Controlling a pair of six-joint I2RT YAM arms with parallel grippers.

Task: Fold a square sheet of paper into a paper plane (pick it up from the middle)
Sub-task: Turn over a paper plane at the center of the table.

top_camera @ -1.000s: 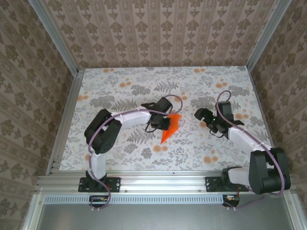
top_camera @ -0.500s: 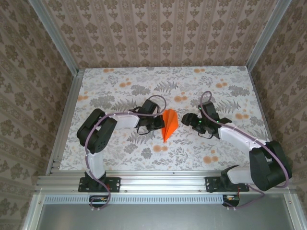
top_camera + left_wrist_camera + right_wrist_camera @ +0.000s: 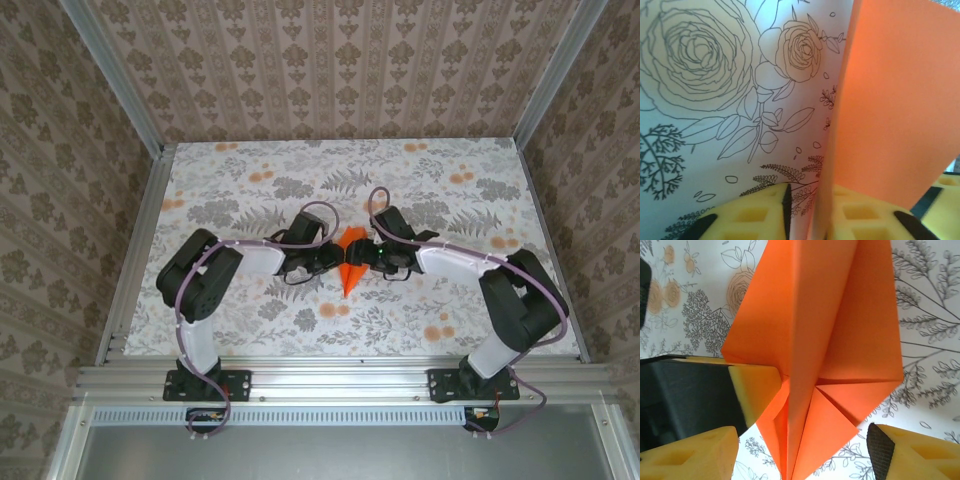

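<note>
The square sheet of paper, bright orange, is folded into a narrow pointed paper plane (image 3: 349, 274) in the middle of the table, with its tip toward the near edge. My left gripper (image 3: 331, 259) is at its left side. In the left wrist view the paper plane (image 3: 890, 100) stands on edge against the right pad (image 3: 865, 215), and tablecloth shows between it and the left pad, so my left gripper (image 3: 805, 222) is slightly open. My right gripper (image 3: 371, 255) is at the plane's right side. Its jaws straddle the paper plane (image 3: 815, 315) wide apart, so my right gripper (image 3: 800, 460) is open.
A floral tablecloth (image 3: 250, 190) covers the table. Aluminium rails (image 3: 330, 380) frame the near edge and the sides, and wallpapered walls (image 3: 330, 70) close in the back and both sides. The left gripper's yellow finger (image 3: 755, 387) shows beside the plane's wing in the right wrist view.
The right arm has swung left until its gripper reached the plane. The left gripper has turned the plane and its jaws have parted a little.
</note>
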